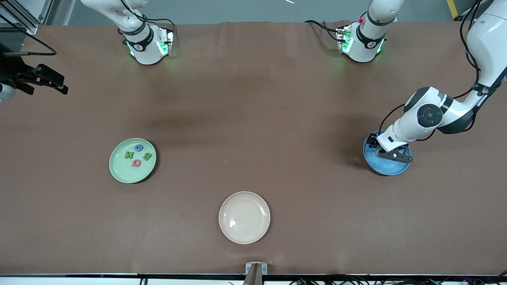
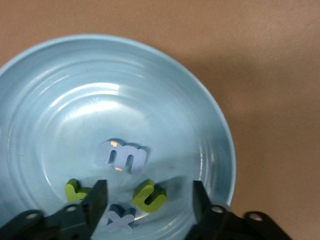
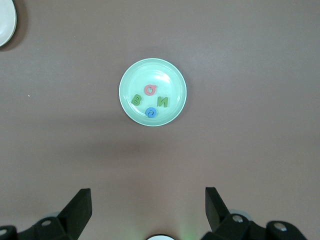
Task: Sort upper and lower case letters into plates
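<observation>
Left gripper [image 2: 149, 200] open over blue plate [image 2: 210, 105]; one green letter [image 2: 76, 190] half hidden, perhaps "y".

Left pincer [image 1: 396, 155] blocks blue plate [image 1: 386, 169]; mint plate [image 1: 119, 170] open above.

Front cam high, facing bases; left wrist cam close over blue plate [image 2: 210, 110]; right wrist cam high above green plate [image 3: 127, 75], shared with front.
</observation>
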Controlling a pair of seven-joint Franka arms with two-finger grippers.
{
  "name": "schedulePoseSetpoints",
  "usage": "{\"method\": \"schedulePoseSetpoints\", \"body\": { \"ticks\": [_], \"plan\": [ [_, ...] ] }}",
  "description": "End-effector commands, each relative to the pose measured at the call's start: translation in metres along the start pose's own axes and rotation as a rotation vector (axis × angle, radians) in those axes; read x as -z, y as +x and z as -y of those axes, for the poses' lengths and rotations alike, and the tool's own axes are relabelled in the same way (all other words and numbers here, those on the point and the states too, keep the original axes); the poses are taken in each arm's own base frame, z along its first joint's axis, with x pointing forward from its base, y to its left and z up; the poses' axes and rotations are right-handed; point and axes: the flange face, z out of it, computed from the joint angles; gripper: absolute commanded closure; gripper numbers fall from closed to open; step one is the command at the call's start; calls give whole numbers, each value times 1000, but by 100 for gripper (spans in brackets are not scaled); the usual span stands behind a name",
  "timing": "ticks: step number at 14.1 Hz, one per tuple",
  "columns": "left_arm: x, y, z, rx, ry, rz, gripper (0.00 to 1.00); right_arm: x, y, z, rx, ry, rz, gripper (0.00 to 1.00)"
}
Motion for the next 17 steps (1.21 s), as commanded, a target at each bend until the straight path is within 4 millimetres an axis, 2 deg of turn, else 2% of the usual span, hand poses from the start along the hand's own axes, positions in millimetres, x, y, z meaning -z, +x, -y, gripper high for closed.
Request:
{"method": "schedulePoseSetpoints", "body": {
  "ticks": [1, 7, 12, 17],
  "plan": [
    [22, 6, -8, -22, 54, -1, 0, 1, -7, 0, -13, 0, -1, 0],
    [68, 23, -18, 1, 61, 48, 0, 1, -6, 1, -11, 2, 1, 0],
    [138, 39, 0, 4, -39, 39, 0, 15, 11, -1, -11, 0, -30, 0],
    [212, 46, -2, 40, -80, -14, 0, 11, 11, -2, -13, 0, -21, 0]
  ]
}}
